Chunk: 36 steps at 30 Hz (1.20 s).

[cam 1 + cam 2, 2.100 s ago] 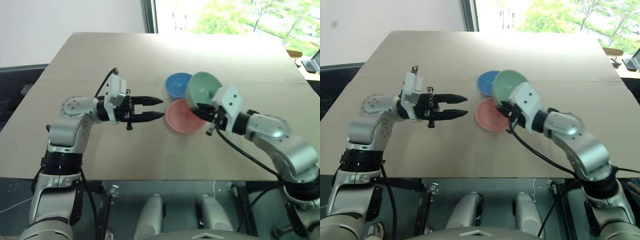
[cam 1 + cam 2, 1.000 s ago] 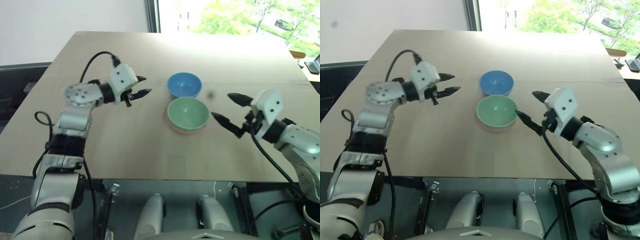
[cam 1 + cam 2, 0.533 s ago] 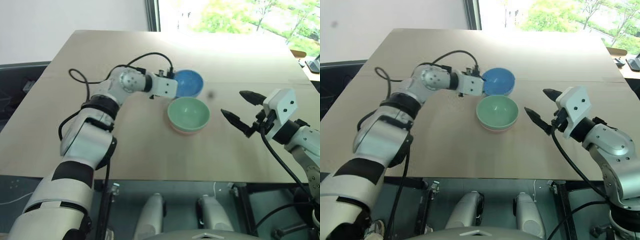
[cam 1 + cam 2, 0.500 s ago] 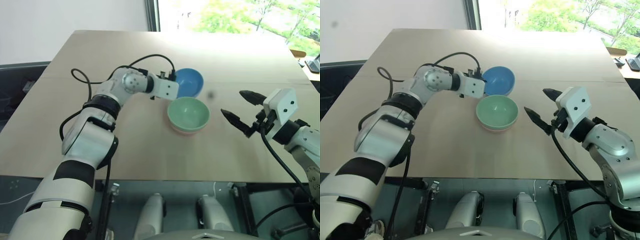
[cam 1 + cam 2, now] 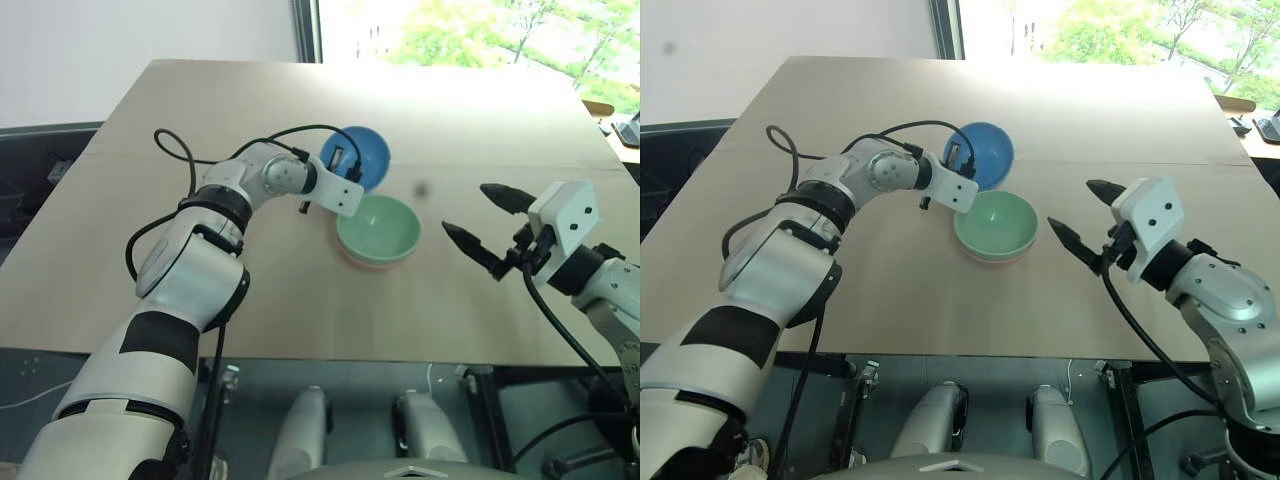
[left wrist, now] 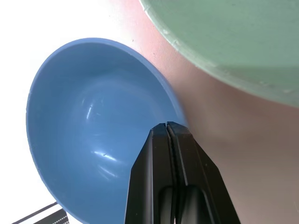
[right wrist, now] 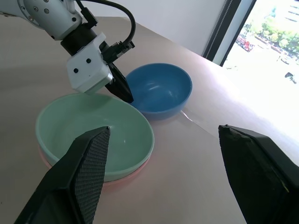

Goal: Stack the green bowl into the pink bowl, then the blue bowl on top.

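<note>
Left gripper (image 6: pixel 166 127) is clamped on the near rim of the blue bowl (image 5: pixel 362 152), fingers pressed together with the rim between them, a little above centre in the head views. The blue bowl is nearly upright, tilted only a little, opening facing up. Just below-right of it, close but contact unclear, the green bowl (image 5: pixel 377 225) sits nested inside the pink bowl (image 5: pixel 352 259), only a thin pink edge showing under the green rim, centre of the frame. Right gripper (image 5: pixel 477 221) hangs at right of frame, well apart from the bowls, fingers spread wide and holding nothing; its two black fingertips (image 7: pixel 91 158) frame the stacked bowls in the right wrist view. All bowls are on the tan table (image 5: pixel 200 110).
</note>
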Each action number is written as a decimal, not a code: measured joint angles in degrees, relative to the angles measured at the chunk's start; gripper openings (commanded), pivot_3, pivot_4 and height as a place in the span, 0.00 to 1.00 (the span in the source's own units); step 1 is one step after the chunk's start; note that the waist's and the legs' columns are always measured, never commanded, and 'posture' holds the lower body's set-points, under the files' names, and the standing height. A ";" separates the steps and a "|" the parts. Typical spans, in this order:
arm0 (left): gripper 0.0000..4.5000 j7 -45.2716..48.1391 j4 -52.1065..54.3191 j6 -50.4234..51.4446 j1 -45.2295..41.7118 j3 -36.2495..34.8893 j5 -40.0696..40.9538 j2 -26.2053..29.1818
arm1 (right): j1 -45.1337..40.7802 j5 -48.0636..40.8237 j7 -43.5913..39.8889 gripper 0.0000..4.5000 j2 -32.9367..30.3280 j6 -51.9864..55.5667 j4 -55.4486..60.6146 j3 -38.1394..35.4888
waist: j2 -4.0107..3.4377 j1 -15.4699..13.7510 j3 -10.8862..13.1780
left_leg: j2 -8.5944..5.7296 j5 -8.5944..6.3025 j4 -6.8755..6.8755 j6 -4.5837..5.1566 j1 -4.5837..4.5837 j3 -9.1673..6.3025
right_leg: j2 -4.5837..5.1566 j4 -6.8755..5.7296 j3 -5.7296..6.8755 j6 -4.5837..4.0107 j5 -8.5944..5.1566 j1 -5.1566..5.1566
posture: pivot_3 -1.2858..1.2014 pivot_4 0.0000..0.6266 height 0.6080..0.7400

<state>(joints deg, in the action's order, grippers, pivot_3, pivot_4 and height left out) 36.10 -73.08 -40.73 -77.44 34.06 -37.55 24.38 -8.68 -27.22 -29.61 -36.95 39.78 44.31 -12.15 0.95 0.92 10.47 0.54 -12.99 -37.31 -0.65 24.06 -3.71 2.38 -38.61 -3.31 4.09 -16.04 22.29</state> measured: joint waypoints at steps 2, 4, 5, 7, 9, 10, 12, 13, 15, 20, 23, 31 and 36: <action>0.02 1.12 -0.01 -0.02 0.00 -1.02 1.12 0.00 | 0.19 -0.13 0.02 0.87 -0.15 0.00 0.02 -0.01 | 0.00 0.02 0.00 | 0.00 0.00 0.00 0.00 0.00 0.00 | 0.00 -0.01 0.00 0.00 0.00 0.01 | 0.52 0.24 1.00; 0.02 5.88 0.12 -1.11 -0.04 -4.35 5.13 0.49 | 0.82 -0.52 -0.13 0.87 -0.46 -0.08 0.06 -0.32 | 0.00 0.06 0.00 | 0.00 0.00 0.00 0.00 0.01 0.01 | 0.00 -0.01 -0.01 0.00 0.00 0.02 | 0.52 0.24 1.00; 0.02 9.31 0.55 -1.69 -0.04 -6.01 7.79 0.91 | 1.49 -0.79 -0.38 0.87 -0.69 -0.22 0.13 -0.82 | 0.00 0.05 0.00 | 0.00 0.00 0.00 0.00 0.05 0.01 | 0.00 -0.02 -0.01 0.00 0.00 0.06 | 0.52 0.24 1.00; 0.02 17.82 2.43 -2.87 -0.08 -9.93 13.87 2.18 | 4.04 -1.46 -1.54 0.87 -1.44 -0.80 0.30 -3.17 | 0.00 0.03 0.00 | 0.01 0.01 -0.03 0.00 0.22 0.01 | 0.00 -0.08 0.00 -0.01 0.00 0.22 | 0.52 0.24 1.00; 0.02 26.34 5.23 -3.13 -0.08 -13.09 19.68 3.63 | 6.79 -2.44 -2.89 0.87 -2.18 -1.49 0.40 -5.67 | 0.00 0.01 0.00 | 0.01 0.01 -0.11 -0.01 0.37 0.00 | 0.00 -0.15 0.01 -0.01 0.00 0.37 | 0.52 0.24 1.00; 0.02 30.47 7.43 -2.70 0.17 -14.16 22.50 4.08 | 7.92 -2.69 -3.57 0.87 -2.31 -1.94 0.57 -6.93 | -0.01 -0.01 0.00 | 0.00 0.01 -0.13 0.00 0.38 0.00 | 0.01 -0.17 0.01 -0.01 0.00 0.37 | 0.52 0.24 1.00; 0.02 35.32 11.27 -2.10 0.88 -15.32 25.79 4.37 | 8.74 -3.04 -4.20 0.87 -2.82 -2.62 0.66 -7.95 | -0.01 0.03 0.00 | 0.00 0.01 -0.17 0.00 0.36 0.00 | 0.01 -0.20 -0.01 -0.01 0.00 0.37 | 0.52 0.24 1.00; 0.02 37.36 13.46 -1.40 1.56 -15.65 27.35 4.48 | 8.88 -3.10 -4.43 0.87 -3.00 -2.83 0.66 -8.29 | -0.01 0.05 -0.01 | 0.01 0.01 -0.17 0.00 0.35 0.00 | 0.01 -0.22 -0.01 -0.01 0.00 0.36 | 0.52 0.24 1.00; 0.02 41.65 19.45 1.31 3.75 -16.11 31.25 4.63 | 8.97 -3.15 -4.77 0.87 -3.27 -3.53 0.65 -8.65 | -0.01 0.13 -0.01 | 0.03 0.01 -0.17 0.00 0.33 -0.01 | -0.01 -0.26 0.00 -0.01 0.00 0.36 | 0.52 0.24 1.00; 0.02 40.50 25.38 7.50 4.53 -17.23 32.55 5.13 | 8.23 -3.23 -4.06 0.87 -3.21 -3.83 0.62 -8.22 | -0.02 0.33 -0.01 | 0.02 0.01 -0.20 0.00 0.32 -0.01 | -0.01 -0.27 -0.02 -0.01 0.00 0.36 | 0.52 0.24 1.00; 0.18 35.69 24.07 10.10 4.50 -17.32 29.82 5.64 | 7.76 -3.17 -3.60 0.87 -3.13 -3.93 0.58 -7.05 | -0.02 0.34 -0.01 | 0.02 0.01 -0.21 0.00 0.31 -0.03 | -0.02 -0.29 0.00 -0.01 0.00 0.36 | 0.52 0.24 1.00; 0.53 26.02 15.61 16.33 4.49 -16.71 23.48 6.43 | 6.18 -3.04 -3.32 0.87 -2.99 -4.45 0.55 -4.49 | -0.01 0.51 -0.01 | 0.01 0.01 -0.23 0.00 0.35 -0.06 | -0.02 -0.28 0.03 -0.01 0.00 0.37 | 0.52 0.24 1.00; 0.53 17.97 11.44 14.32 4.57 -13.64 17.38 5.97 | 5.46 -2.86 -3.15 0.87 -2.95 -5.02 0.53 -3.09 | -0.01 0.31 -0.01 | 0.00 0.01 -0.24 0.00 0.40 -0.08 | -0.01 -0.26 0.05 -0.01 0.00 0.38 | 0.52 0.24 1.00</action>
<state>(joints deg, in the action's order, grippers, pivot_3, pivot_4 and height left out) 54.07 -61.64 -26.41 -72.87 20.42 -20.17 30.35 -3.23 -30.08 -32.76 -39.91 34.76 44.84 -15.24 0.94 1.22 10.46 0.55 -12.98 -37.54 -0.64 24.46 -3.78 2.37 -38.86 -3.25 4.08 -16.03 22.68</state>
